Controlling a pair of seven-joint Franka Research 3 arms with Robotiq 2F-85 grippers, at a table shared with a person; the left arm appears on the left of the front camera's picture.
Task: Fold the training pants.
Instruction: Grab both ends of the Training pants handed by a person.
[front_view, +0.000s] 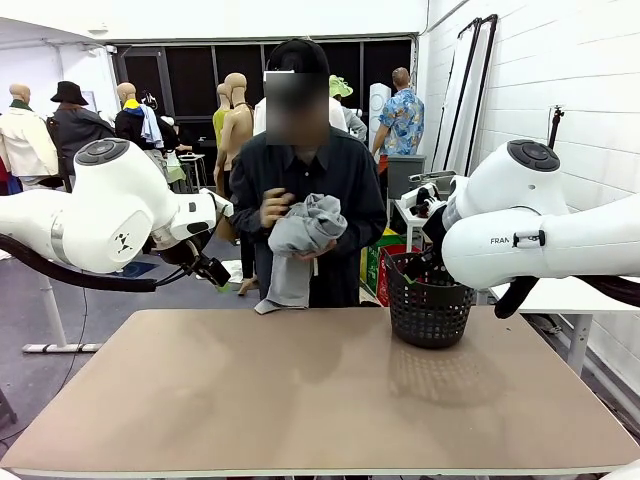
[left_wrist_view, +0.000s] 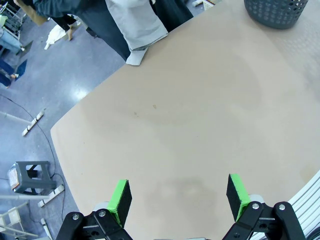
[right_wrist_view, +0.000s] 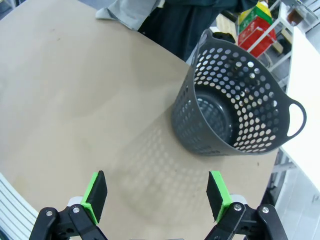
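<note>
One black perforated plastic basket (front_view: 428, 310) stood near the tan table's (front_view: 300, 400) far right edge, its bare bottom showing. Left of the basket, beyond the far edge, a person's hands (front_view: 272, 208) held one bunched pair of light grey jersey training pants (front_view: 305, 230). Your left gripper (left_wrist_view: 177, 190) and right gripper (right_wrist_view: 156, 185) hung wide open above bare tabletop.

The table (front_view: 250, 400) lies bare across its middle, left and near side, leaving free passage there. The black mesh basket (front_view: 428, 300) blocks its far right part. At the far edge a person (front_view: 345, 180) holds the bunched training pants (front_view: 300, 235), one leg hanging down to the table's edge.
</note>
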